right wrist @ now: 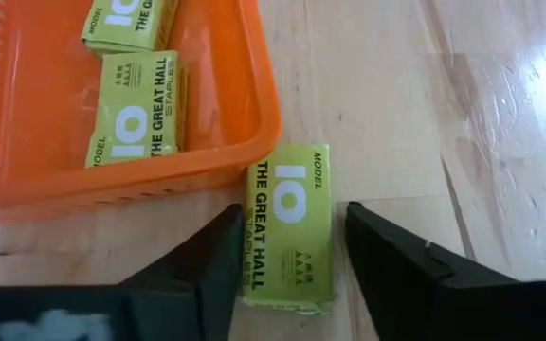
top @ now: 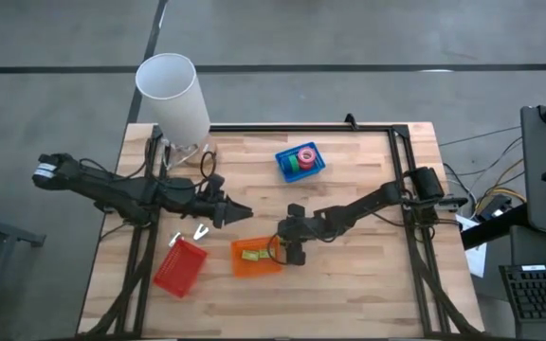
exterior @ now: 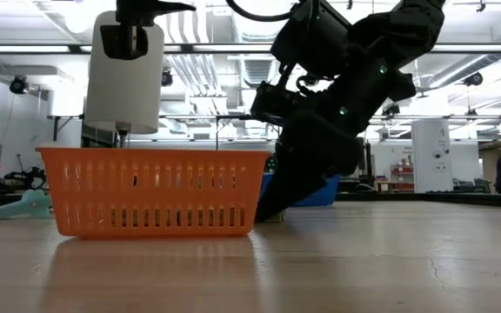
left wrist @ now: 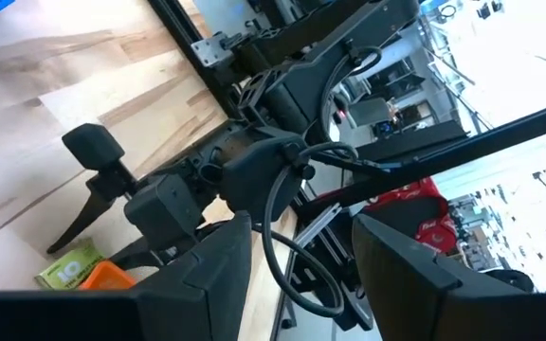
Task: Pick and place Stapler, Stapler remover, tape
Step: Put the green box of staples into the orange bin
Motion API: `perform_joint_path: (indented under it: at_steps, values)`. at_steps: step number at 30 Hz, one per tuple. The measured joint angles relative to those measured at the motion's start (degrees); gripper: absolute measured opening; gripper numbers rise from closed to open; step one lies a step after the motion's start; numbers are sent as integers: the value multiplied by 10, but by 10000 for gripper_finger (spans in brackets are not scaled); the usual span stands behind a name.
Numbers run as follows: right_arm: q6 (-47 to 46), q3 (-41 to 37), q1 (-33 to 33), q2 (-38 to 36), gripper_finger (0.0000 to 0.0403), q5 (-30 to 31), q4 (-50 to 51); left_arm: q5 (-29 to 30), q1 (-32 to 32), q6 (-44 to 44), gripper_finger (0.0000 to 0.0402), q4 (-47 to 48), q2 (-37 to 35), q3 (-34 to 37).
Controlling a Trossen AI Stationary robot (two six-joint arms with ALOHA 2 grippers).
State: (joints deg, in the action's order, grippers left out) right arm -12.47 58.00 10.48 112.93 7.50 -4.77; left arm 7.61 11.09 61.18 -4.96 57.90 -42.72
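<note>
Right gripper [right wrist: 287, 270] is set low over the wood table [right wrist: 463, 114], fingers [right wrist: 396, 260] spread apart, straddling a green staple box [right wrist: 287, 237] without visibly touching it. That box lies flat on the table, touching the orange bin [right wrist: 245, 142] at the bin's outer wall. Two more staple boxes [right wrist: 138, 109] are seen inside the orange bin.

Beyond the orange bin's far side, the blue bin [top: 300, 162] is seen holding the tape rolls [top: 303, 157], red, pink and green. A red bin [top: 180, 267] sits beside the orange bin, on the side away from the right gripper. Between the red bin and the left gripper [top: 243, 212], a small stapler remover [top: 200, 230] lies on the table. Left gripper is held high above the table, beyond the orange bin's far side, fingers apart, empty. A white cylinder [top: 173, 95] stands at the table's far edge.
</note>
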Motion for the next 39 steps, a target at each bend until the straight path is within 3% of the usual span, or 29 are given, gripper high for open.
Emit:
perform_joint_path:
  at_steps: [9, 18, 26, 31, 39]
  values:
    - [-6, -1, 0, -12, 106, -1, 29, 0, 0, 12, 186, 3, 0, 0]
    - [9, -2, -1, -79, 128, 101, 111, 5, -2, 26, 186, 1, 0, 0]
    - [8, 5, 2, -167, 109, 107, 118, 45, -2, 71, 186, 5, 0, 0]
    - [9, 55, 5, -196, 117, 112, 115, 62, -2, 84, 186, 11, 6, 0]
    - [35, 162, 5, -179, 112, 123, 127, 69, -2, 114, 186, 13, 35, 0]
